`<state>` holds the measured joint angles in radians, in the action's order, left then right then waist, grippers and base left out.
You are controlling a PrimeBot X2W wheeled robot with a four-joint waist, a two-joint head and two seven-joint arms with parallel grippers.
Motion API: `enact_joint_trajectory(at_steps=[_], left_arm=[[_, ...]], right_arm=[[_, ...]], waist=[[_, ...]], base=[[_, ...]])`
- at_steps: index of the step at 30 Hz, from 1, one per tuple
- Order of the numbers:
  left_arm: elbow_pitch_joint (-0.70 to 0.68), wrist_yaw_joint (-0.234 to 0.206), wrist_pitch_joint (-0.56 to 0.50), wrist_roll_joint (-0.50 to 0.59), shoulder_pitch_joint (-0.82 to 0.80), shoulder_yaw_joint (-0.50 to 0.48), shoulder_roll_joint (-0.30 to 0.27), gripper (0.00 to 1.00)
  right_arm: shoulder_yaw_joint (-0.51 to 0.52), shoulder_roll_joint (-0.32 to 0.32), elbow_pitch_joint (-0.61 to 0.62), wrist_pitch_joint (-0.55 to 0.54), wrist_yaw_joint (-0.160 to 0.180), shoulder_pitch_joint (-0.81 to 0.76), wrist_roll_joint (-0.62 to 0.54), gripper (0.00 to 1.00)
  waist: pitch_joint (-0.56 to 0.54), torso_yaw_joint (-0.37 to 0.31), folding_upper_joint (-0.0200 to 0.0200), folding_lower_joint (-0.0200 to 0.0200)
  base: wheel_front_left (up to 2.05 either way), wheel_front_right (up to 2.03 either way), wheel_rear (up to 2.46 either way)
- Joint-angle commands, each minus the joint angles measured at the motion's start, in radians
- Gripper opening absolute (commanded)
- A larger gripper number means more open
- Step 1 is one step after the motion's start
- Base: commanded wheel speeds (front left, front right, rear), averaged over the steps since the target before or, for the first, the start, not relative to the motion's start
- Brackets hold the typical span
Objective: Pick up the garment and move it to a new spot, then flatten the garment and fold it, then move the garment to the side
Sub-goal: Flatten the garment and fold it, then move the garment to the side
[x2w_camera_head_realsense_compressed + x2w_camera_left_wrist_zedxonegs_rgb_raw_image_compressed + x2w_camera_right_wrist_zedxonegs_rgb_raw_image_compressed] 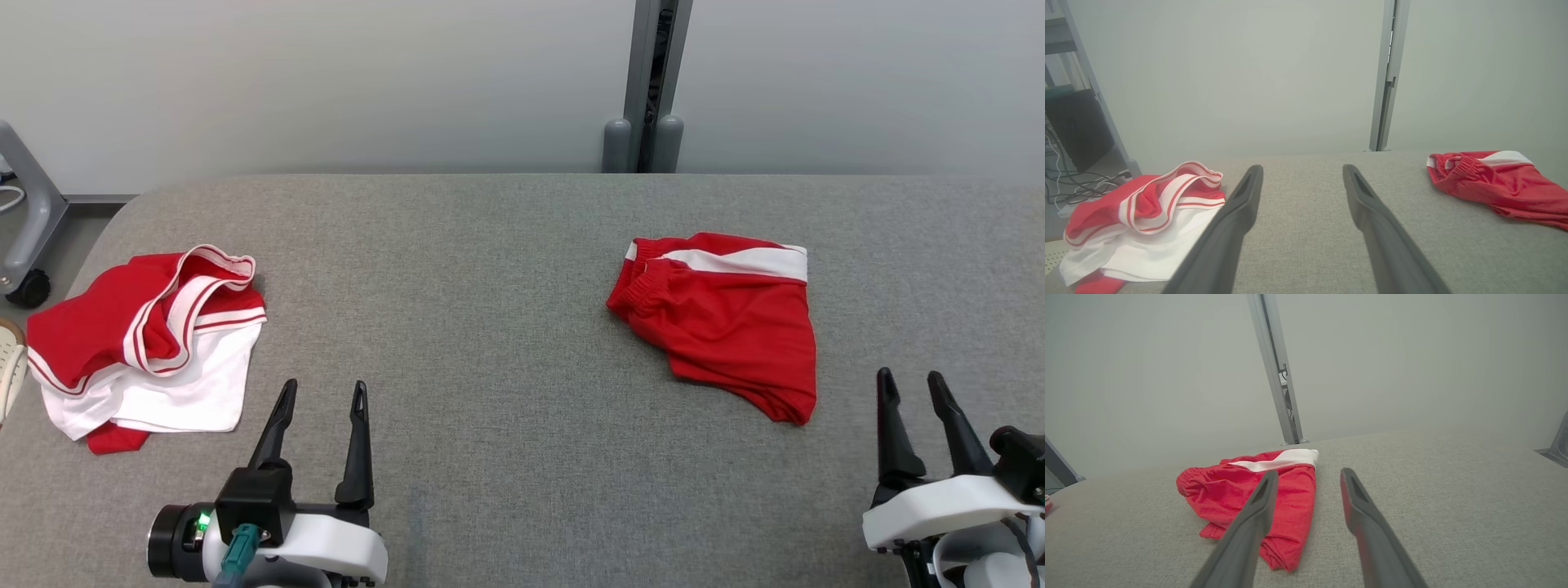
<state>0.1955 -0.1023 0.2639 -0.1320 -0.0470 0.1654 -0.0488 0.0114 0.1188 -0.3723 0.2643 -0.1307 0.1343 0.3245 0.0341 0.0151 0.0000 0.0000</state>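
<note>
A red garment [727, 327] with a white stripe, a pair of shorts, lies folded on the right half of the grey table [490, 286]. My right gripper [908, 376] stands open just right of and nearer than its lower corner, apart from it and with nothing between its fingers. In the right wrist view the garment [1220, 494] lies ahead and left of the right gripper [1309, 473]. My left gripper [323, 385] is open and empty at the lower left. The left wrist view has the left gripper [1301, 168] over bare table, with the garment [1506, 183] at far right.
A crumpled red and white garment [147, 343] lies near the table's left edge, just left of my left gripper, also in the left wrist view [1143, 220]. A grey post [649, 82] stands behind the table. A wheeled stand leg [24, 220] is off the left side.
</note>
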Motion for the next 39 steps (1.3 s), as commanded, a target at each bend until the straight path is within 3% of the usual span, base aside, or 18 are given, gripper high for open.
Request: enact_joint_trajectory(at_steps=[1, 10, 19, 22, 29, 39], left_arm=[[0.003, 0.003, 0.0, -0.001, 0.007, -0.002, -0.004, 1.0], [0.01, 0.011, 0.0, 0.002, 0.002, 0.007, -0.004, 1.0], [0.012, 0.021, 0.0, 0.008, -0.038, 0.018, -0.004, 1.0], [0.015, 0.024, 0.0, 0.011, -0.058, 0.028, -0.004, 1.0], [0.025, 0.03, 0.0, 0.01, -0.111, 0.06, -0.004, 1.0], [0.031, 0.028, 0.0, 0.006, -0.15, 0.069, -0.003, 1.0]], right_arm=[[0.0, 0.001, 0.003, 0.0, 0.0, -0.009, -0.007, 1.0], [0.008, -0.005, -0.025, 0.0, 0.0, -0.001, -0.005, 1.0], [-0.028, 0.029, -0.111, -0.043, 0.0, 0.093, 0.095, 1.0], [-0.069, 0.049, -0.133, -0.113, 0.0, 0.159, 0.221, 1.0], [-0.114, 0.162, -0.198, -0.257, 0.0, 0.297, 0.486, 1.0], [-0.181, 0.252, -0.352, -0.386, 0.0, 0.421, 0.648, 1.0]], waist=[[0.0, 0.0, 0.0, 0.0], [0.008, 0.012, 0.0, 0.0], [0.075, 0.034, 0.0, 0.0], [0.116, 0.048, 0.0, 0.0], [0.192, 0.094, 0.0, 0.0], [0.248, 0.149, 0.0, 0.0]], base=[[0.0, 0.0, 0.0], [0.0, 0.0, 0.0], [0.0, 0.0, 0.0], [0.0, 0.0, 0.0], [0.0, 0.0, 0.0], [0.0, 0.0, 0.0]])
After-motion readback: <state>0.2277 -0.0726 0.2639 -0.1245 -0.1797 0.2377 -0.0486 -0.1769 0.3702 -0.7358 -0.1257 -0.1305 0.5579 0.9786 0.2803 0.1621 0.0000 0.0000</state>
